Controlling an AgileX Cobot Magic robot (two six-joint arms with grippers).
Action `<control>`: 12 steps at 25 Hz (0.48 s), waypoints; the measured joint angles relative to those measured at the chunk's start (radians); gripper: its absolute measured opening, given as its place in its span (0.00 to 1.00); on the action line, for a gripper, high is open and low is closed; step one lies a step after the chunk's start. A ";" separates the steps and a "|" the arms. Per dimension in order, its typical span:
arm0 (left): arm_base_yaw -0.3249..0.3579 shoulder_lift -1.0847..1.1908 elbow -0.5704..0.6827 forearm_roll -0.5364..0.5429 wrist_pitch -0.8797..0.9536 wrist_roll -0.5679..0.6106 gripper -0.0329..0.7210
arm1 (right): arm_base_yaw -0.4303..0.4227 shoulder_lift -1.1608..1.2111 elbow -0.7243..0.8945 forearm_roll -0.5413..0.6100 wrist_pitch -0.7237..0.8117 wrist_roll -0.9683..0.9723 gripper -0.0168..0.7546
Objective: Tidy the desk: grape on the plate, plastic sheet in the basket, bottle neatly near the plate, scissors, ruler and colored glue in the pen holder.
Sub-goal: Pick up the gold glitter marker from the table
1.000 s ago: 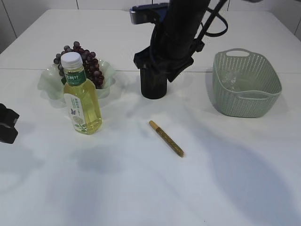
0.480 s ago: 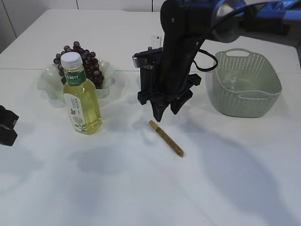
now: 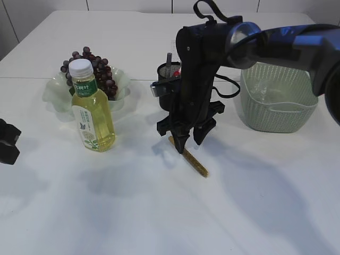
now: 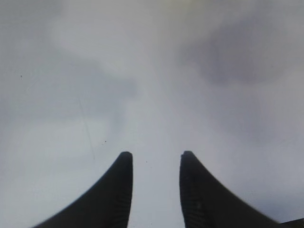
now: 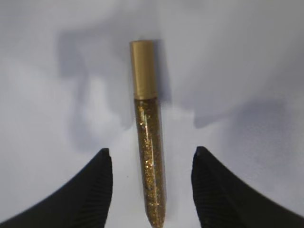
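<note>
Only the exterior view takes in the whole white surface (image 3: 106, 212): a pale green plate (image 3: 56, 95) at the far left carrying a bunch of dark grapes (image 3: 101, 71), a yellow-filled bottle (image 3: 91, 109) with a white cap standing upright just in front of that plate, a black pen holder (image 3: 164, 90) at the far middle with a few items sticking up from it, and a green mesh basket (image 3: 279, 98) at the far right. From this view the right arm reaches over from the right and points its right gripper (image 3: 188, 139) downward over the far end of the gold glitter glue pen (image 3: 192, 159), which lies flat on the surface, slanting from far left to near right.

The right wrist view adds what the arm hides outside: the glue pen (image 5: 148, 137) lies lengthwise between the two black jaws, its gold cap pointing away from the camera, its body in the gap with clear surface on both sides. The jaws stand wide apart, touching nothing and holding nothing.

The left gripper (image 3: 8, 141) shows as a dark shape at the left edge. Its wrist view shows the left gripper (image 4: 154, 159) partly open, empty, over bare surface.
</note>
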 joint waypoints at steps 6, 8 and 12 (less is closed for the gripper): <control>0.000 0.000 0.000 0.000 -0.004 0.000 0.37 | 0.000 0.039 0.000 -0.008 -0.005 0.012 0.57; 0.000 0.000 0.000 0.000 -0.009 0.000 0.37 | 0.000 0.041 0.000 -0.015 -0.006 0.019 0.57; 0.000 0.000 0.000 0.000 -0.030 0.000 0.37 | 0.000 0.041 0.000 -0.026 -0.008 0.021 0.57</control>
